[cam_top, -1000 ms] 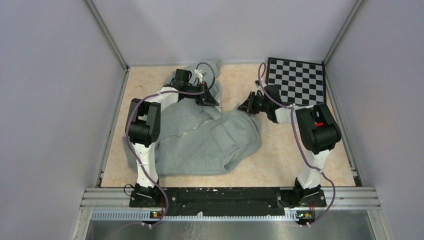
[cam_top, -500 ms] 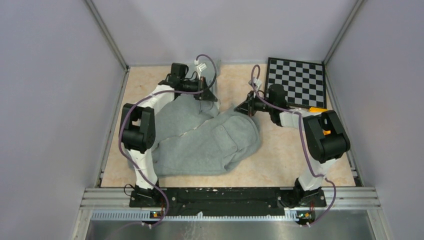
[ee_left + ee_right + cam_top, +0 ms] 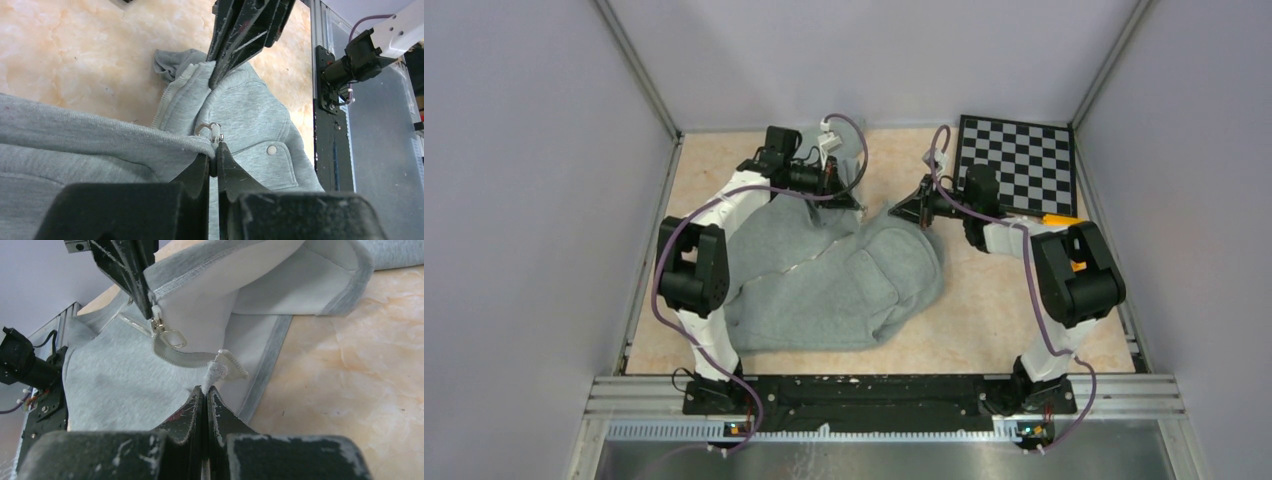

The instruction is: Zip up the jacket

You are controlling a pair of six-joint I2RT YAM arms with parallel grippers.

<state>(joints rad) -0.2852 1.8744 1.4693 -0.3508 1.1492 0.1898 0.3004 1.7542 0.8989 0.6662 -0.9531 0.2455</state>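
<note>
Both arms stretch forward with elbows bent and wrists turned inward, their tips facing each other, near but apart. The left pincer (image 3: 216, 152) is clamped on the jacket (image 3: 245, 112) edge; the right pincer (image 3: 205, 390) is pinched tight on its zipper end (image 3: 220, 369).

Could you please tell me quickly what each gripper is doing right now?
Left gripper: closed on the jacket edge beside the zipper pull.
Right gripper: closed on the jacket's zipper end.

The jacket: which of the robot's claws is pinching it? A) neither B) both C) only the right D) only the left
B: the left gripper is shut on the jacket edge by the metal pull, the right gripper on the zipper tape end.
</note>
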